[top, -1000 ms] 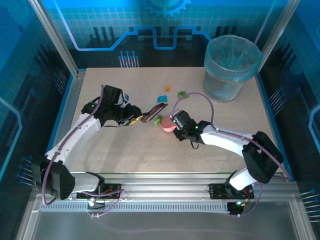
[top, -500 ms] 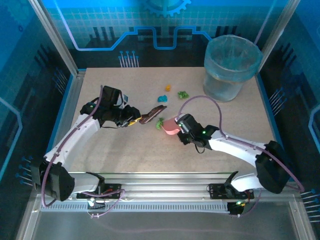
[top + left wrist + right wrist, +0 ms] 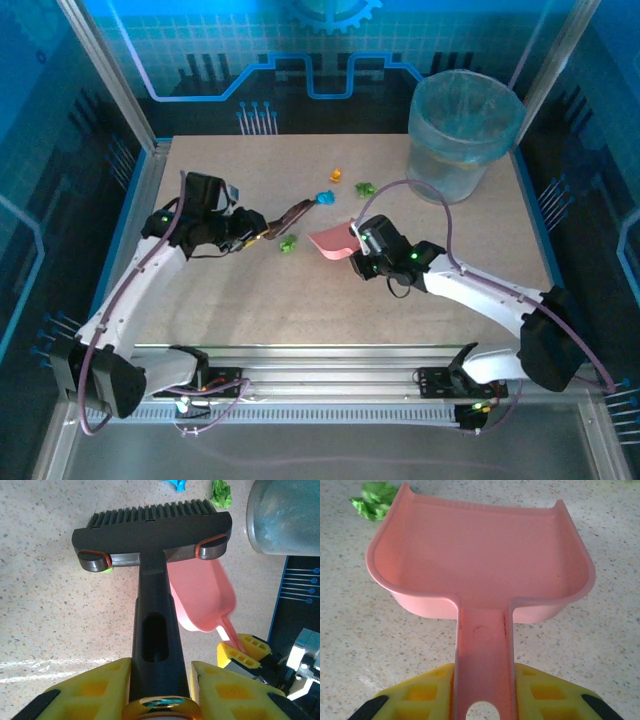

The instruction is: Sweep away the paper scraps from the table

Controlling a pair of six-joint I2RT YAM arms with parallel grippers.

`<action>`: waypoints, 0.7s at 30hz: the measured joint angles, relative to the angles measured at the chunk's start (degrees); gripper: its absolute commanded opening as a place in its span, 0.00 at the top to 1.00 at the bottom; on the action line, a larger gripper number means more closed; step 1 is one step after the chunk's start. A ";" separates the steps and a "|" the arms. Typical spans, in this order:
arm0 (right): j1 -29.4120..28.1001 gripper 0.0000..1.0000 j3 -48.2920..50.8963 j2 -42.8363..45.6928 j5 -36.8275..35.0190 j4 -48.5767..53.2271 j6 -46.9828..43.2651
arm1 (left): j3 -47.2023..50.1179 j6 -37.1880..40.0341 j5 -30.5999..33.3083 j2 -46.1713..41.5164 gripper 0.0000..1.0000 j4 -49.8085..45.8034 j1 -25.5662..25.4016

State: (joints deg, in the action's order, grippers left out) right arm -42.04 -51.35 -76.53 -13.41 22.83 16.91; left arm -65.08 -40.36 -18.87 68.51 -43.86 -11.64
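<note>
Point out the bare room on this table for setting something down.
Bare table: the near strip in front of the pink dustpan, and the far-left corner beyond the brush. Crowded: the middle, where brush, dustpan and paper scraps cluster left of the bin.

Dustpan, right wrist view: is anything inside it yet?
Nothing: the pink dustpan is bare inside. One green scrap lies just outside its far left corner. Whatever is under the pan is hidden.

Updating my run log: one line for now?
left gripper shut on brush | right gripper shut on pink dustpan, empty | paper scraps loose on table
</note>
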 measured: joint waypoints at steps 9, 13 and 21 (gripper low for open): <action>-1.79 1.00 3.34 -0.79 -0.79 -0.24 -2.60 | -0.13 3.34 1.68 -0.70 0.94 -3.98 2.16; -6.84 1.00 4.55 -2.80 0.22 -1.31 -4.46 | -1.95 6.08 3.69 -0.70 0.94 -7.87 2.45; -12.52 1.00 5.07 -4.50 1.68 -5.01 -8.02 | -4.33 10.71 4.26 -0.70 0.95 -12.59 2.49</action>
State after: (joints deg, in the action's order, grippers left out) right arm -54.57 -46.28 -81.03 -11.73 17.82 8.88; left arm -69.41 -29.65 -14.61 67.81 -56.45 -9.15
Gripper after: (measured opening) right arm 0.267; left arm 0.312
